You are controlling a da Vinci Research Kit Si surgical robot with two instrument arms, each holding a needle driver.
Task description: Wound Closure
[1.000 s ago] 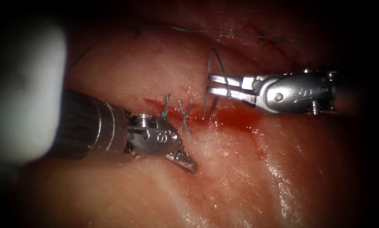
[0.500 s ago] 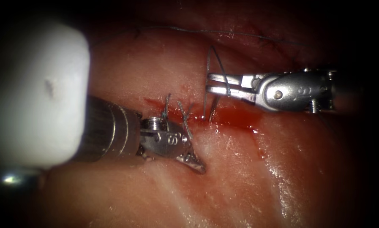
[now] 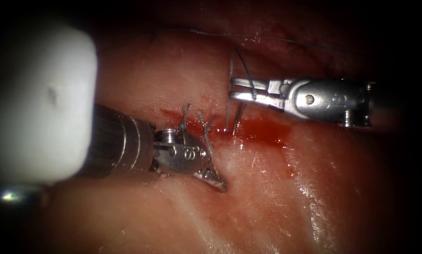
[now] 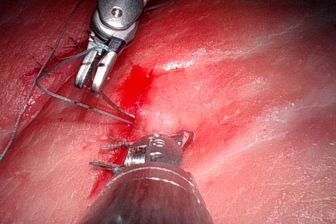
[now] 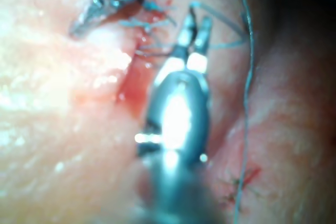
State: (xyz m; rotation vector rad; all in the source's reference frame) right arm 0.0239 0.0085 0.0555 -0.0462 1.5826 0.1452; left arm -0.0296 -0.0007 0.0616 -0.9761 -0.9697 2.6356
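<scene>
The right tool [image 3: 239, 90] has its jaws slightly apart, with a loop of thread [image 3: 242, 66] lying across them; I cannot tell if they really grip it. The left tool [image 3: 213, 178] rests its closed jaws on the tissue [image 3: 267, 197], holding nothing that I can see. The thread goes down into the cut [image 3: 229, 132], beside the red fluid [image 3: 262, 130] and the cut ends [image 3: 205, 129] of finished stitches. The thread looks thin, limp and slippery, so it is probably best taken firmly near the tips.
</scene>
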